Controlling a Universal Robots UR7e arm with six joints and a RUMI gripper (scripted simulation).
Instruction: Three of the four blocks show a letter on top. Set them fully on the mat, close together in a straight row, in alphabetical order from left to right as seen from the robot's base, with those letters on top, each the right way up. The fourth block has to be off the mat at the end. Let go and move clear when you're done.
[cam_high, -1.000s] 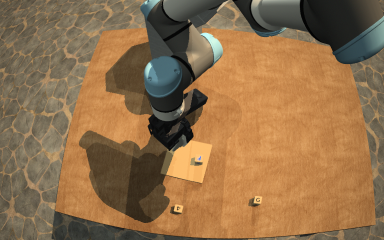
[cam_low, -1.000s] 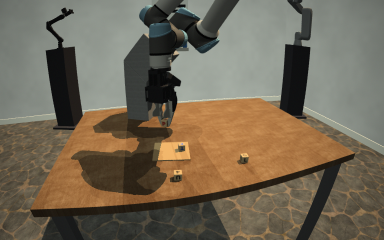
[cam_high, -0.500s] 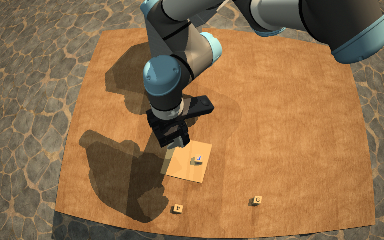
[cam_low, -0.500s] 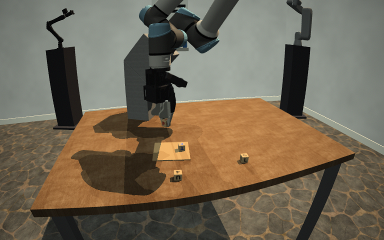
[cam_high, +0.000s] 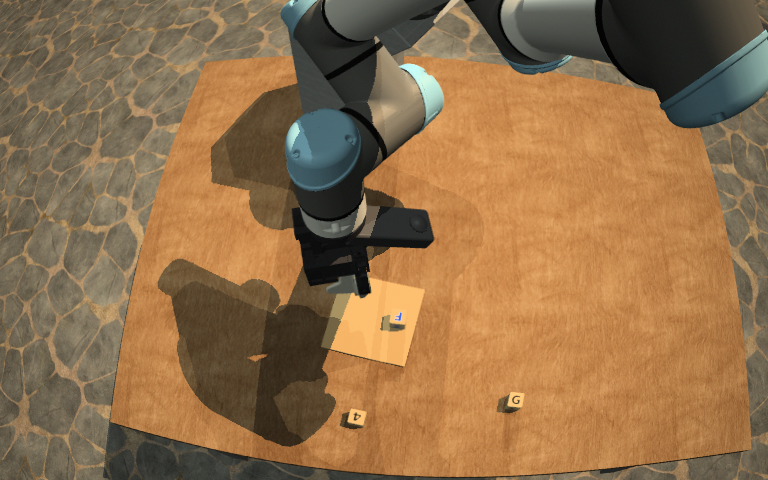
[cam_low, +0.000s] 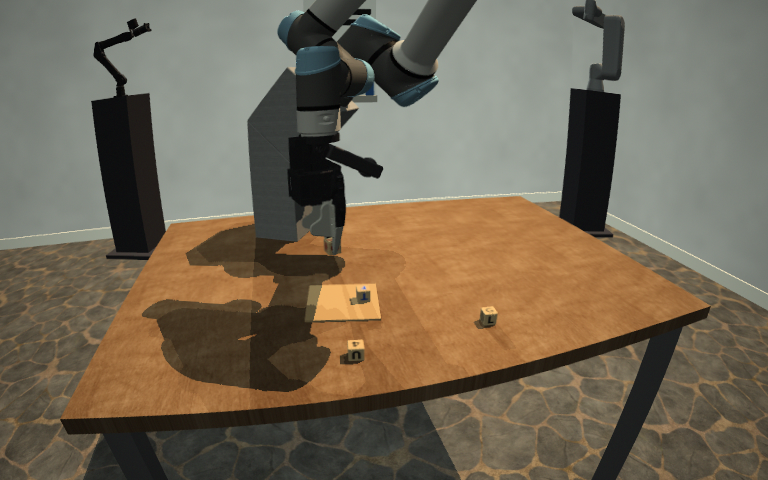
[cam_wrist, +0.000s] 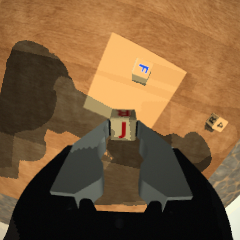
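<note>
- Tool (cam_high: 362, 293) (cam_low: 334, 249) (cam_wrist: 123, 121): clamped on the J block (cam_low: 328, 245) (cam_wrist: 123, 131), which hangs above the worktop (cam_high: 566, 254) (cam_low: 481, 254) (cam_wrist: 45, 20), by the base-side edge of the mat. The top view hides the block behind the fingers.
- Turn of the grip: this looks like the relation that matters most. In the wrist view the J stands upright while the mat's edges slant and the F lies roughly sideways, so the J probably needs about a quarter turn more to match.
- Mat (cam_high: 362, 339) (cam_low: 339, 311) (cam_wrist: 107, 75): outward from the base and somewhat to the robot's left of the tool, so the carry looks short.
- F block (cam_high: 397, 321) (cam_low: 363, 294) (cam_wrist: 141, 72): on the mat toward the robot's left side, its letter seemingly readable from the base. I judge that J belongs to its right, leaving one block's room for G.
- Block marked 4 (cam_high: 355, 418) (cam_low: 355, 350) (cam_wrist: 216, 122): beyond the mat and off it, where it can stay.
- G block (cam_high: 514, 401) (cam_low: 488, 316): off the mat, outward and well to the robot's left. Its letter seems upside down from the base, so it likely wants a half turn before filling the middle.
</note>
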